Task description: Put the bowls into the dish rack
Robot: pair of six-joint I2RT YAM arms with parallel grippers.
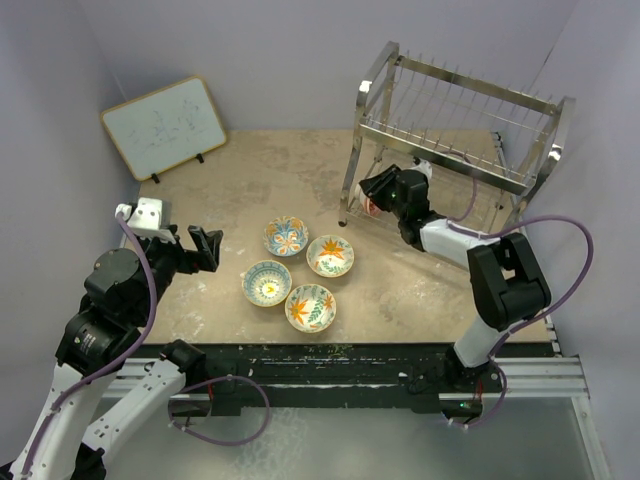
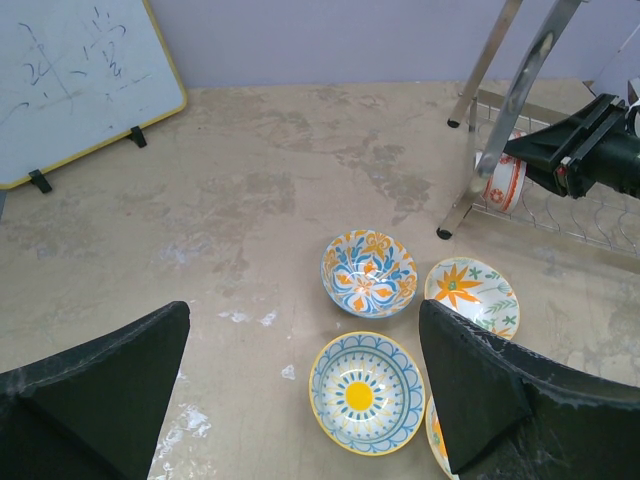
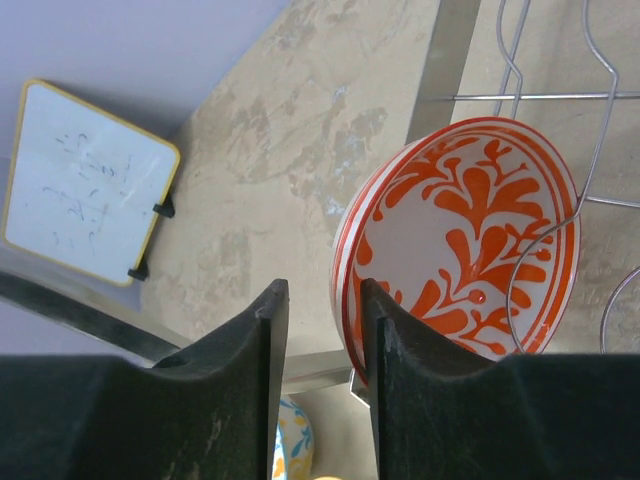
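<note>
One right gripper [image 3: 322, 292], slightly parted, beside bowl [image 3: 470, 240]

Brightly, evenly lit from above, with faint soft shadows beneath the dish rack [image 1: 455, 135], glints along its metal, and blur nearest the wrist lenses.

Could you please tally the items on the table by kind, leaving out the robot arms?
Bowls: 5, four on the table and a red-orange one in the rack
Dish rack: 1
Whiteboard: 1
Total: 7
</note>
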